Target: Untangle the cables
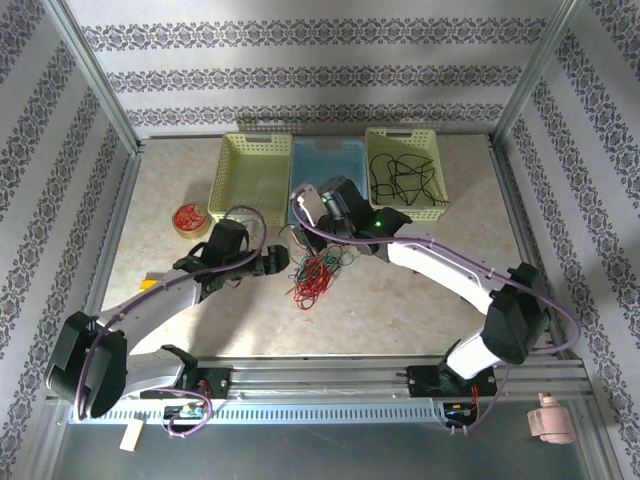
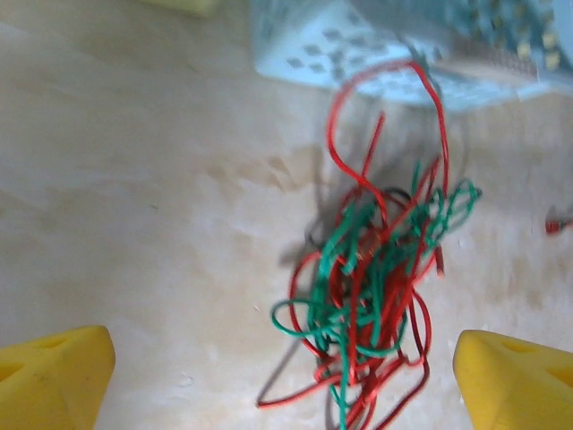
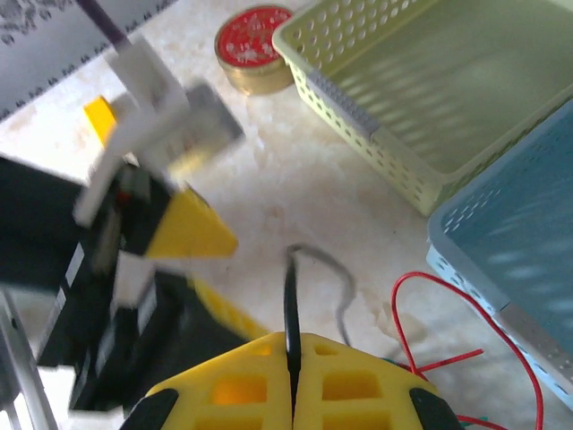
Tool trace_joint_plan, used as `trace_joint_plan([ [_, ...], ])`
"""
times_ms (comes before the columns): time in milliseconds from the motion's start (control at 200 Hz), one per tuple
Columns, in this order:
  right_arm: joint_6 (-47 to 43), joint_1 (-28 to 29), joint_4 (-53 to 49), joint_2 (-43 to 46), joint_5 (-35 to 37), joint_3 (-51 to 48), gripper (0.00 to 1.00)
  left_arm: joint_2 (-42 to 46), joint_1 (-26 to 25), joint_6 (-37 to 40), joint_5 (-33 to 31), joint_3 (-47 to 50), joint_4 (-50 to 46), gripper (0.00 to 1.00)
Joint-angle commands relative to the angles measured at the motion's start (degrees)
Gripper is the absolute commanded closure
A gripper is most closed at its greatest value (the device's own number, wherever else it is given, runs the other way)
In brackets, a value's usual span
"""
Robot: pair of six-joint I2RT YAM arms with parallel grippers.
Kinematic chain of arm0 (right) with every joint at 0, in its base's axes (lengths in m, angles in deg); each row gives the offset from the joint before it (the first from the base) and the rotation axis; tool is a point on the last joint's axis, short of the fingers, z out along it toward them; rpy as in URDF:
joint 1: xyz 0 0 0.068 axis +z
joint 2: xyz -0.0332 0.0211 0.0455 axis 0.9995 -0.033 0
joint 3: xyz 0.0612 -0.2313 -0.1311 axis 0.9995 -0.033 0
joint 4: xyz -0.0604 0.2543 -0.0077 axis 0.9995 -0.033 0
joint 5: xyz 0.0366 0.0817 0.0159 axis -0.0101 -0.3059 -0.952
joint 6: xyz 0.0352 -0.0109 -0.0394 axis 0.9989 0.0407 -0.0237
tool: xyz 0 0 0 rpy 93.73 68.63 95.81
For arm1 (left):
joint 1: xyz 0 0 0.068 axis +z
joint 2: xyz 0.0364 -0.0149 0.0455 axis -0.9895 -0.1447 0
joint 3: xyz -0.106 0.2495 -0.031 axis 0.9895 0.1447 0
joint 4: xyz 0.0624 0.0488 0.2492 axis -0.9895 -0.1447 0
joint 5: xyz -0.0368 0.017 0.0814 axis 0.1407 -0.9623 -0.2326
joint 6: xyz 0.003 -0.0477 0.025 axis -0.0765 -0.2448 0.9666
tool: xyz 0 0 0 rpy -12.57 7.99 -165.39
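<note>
Nearest the viewer, two robot arms reach in from the near edge of a pale marbled table [image 1: 420,310]. The left gripper [image 2: 285,383] comes in from 8 o'clock. Its yellow fingers are spread wide and hold nothing, and it hovers just to the left of the tangle [image 1: 318,274], a loose knot of red and green cables at the table's centre.

Just past the knot, toward 12 o'clock, the right gripper [image 3: 293,381] has its yellow fingers pressed fully together, pinching one thin black cable [image 3: 290,305] that rises from the seam between them. Whether its far end runs into the knot cannot be told.

Farther back stand three baskets: an empty pale yellow basket [image 1: 226,170] at 11 o'clock, a blue basket [image 1: 335,160] at 12, and a yellow-green basket [image 1: 372,140] at 1 o'clock holding loose black strands [image 1: 405,180]. A round red-and-yellow disc [image 1: 188,218] lies at 10 o'clock.

The step in hand looks like drawing one black strand clear. Next, the right arm likely needs a slow pull away, perhaps while the left gripper pins the knot.
</note>
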Motion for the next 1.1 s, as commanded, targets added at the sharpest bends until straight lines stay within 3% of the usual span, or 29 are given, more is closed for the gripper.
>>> trace_joint_plan([
  [0, 4.7, -1.6, 3.8, 3.1, 0.6, -0.5, 1.00, -1.9, -2.6, 5.1, 3.4, -0.9, 0.3, 0.03],
  [220, 6.2, -4.1, 4.1, 6.5, 2.5, 0.4, 1.00, -9.4, -4.6, 8.8, 7.1, -4.5, 0.0, 0.03],
  [475, 7.0, -6.0, 4.7, 11.6, 4.7, 0.5, 1.00, -18.7, -6.5, 11.4, 1.4, -10.2, -3.2, 0.07],
  [740, 7.2, -7.3, 4.7, 15.7, 5.8, 1.5, 1.00, -21.6, -6.6, 12.4, 3.3, -10.8, -2.2, 0.07],
  [885, 5.8, -7.3, 4.7, 17.4, 10.0, 1.9, 1.00, -22.6, -6.6, 13.2, 4.4, -11.9, -2.1, 0.08],
  [1095, -0.4, -8.1, 2.3, 19.2, 14.7, 8.1, 1.00, -25.2, -6.6, 13.5, -0.7, -12.7, -4.2, 0.09],
])
